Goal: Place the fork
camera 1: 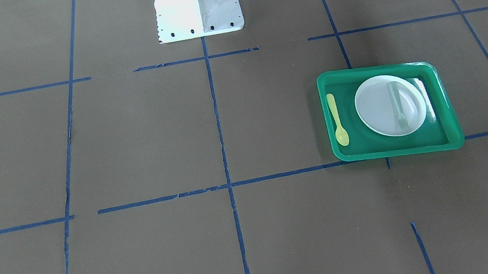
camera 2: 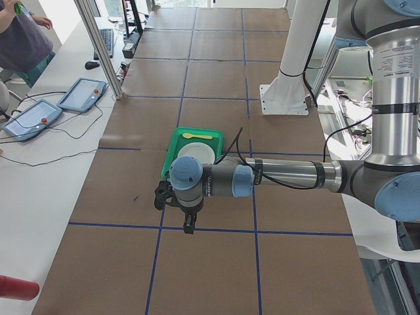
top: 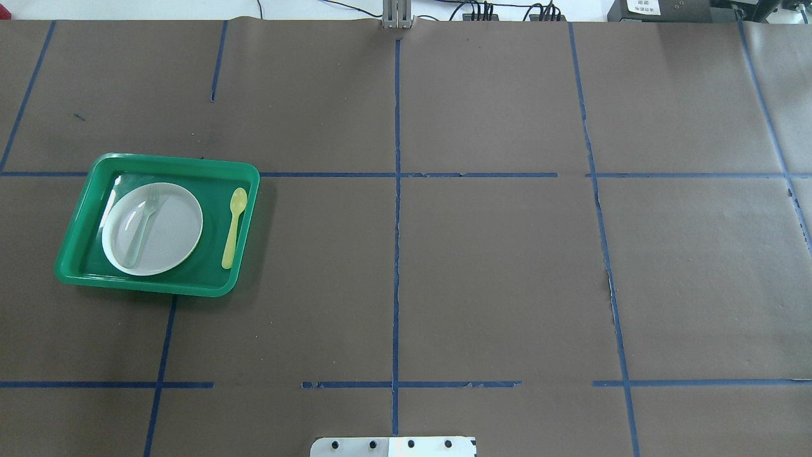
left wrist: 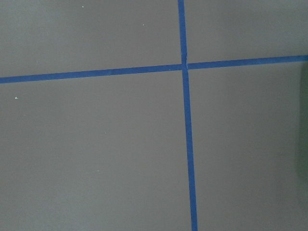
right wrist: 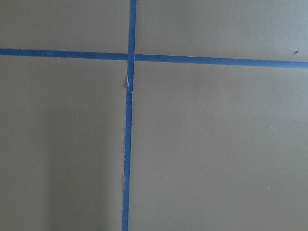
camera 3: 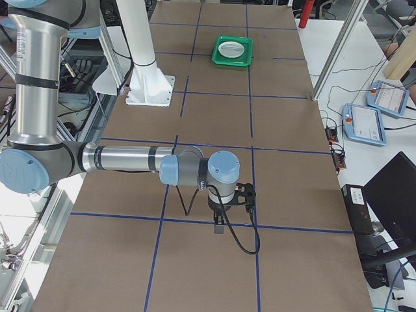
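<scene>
The pale white fork (camera 1: 398, 106) lies lengthwise across the white plate (camera 1: 375, 107), which sits in the green tray (camera 1: 381, 68). In the overhead view the fork (top: 141, 230) is on the left part of the plate (top: 171, 228) in the tray (top: 171, 160). My left gripper (camera 2: 189, 225) shows only in the exterior left view, hanging above the table on the near side of the tray (camera 2: 172, 146); I cannot tell if it is open. My right gripper (camera 3: 219, 227) shows only in the exterior right view, far from the tray (camera 3: 233, 62); its state is unclear too.
A yellow spoon (camera 1: 336, 119) lies in the tray beside the plate, also in the overhead view (top: 235, 222). The robot's white base (camera 1: 197, 3) stands at the table's middle edge. Both wrist views show only brown paper and blue tape lines (left wrist: 185, 120).
</scene>
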`<state>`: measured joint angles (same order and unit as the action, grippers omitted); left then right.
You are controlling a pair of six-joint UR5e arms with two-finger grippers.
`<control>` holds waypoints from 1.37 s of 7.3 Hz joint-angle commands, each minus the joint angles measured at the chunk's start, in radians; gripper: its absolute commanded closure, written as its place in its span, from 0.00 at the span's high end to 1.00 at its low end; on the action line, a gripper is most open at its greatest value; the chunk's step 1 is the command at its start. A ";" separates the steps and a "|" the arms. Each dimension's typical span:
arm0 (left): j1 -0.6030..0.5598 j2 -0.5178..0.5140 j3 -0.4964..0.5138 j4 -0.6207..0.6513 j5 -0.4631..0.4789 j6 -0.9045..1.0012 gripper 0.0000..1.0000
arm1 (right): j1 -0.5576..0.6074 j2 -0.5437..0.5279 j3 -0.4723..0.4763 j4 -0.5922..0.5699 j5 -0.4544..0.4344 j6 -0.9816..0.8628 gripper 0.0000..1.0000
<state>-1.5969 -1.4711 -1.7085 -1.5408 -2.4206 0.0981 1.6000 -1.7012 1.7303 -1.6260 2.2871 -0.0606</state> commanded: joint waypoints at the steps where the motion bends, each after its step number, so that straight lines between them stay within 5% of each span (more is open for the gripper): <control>1: 0.002 -0.008 0.004 -0.002 0.000 0.002 1.00 | 0.000 0.000 0.000 0.000 0.000 0.001 1.00; 4: 0.062 -0.031 -0.054 -0.131 0.001 -0.085 1.00 | 0.000 0.000 0.000 0.000 0.000 -0.001 1.00; 8: 0.465 -0.189 -0.161 -0.194 0.116 -0.583 1.00 | 0.000 0.000 0.000 0.000 0.000 -0.001 1.00; 10: 0.656 -0.248 -0.146 -0.240 0.287 -0.855 1.00 | 0.000 0.000 0.000 0.000 0.000 -0.001 1.00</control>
<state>-1.0661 -1.6890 -1.8584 -1.7536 -2.2388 -0.5960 1.5999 -1.7012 1.7303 -1.6260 2.2872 -0.0613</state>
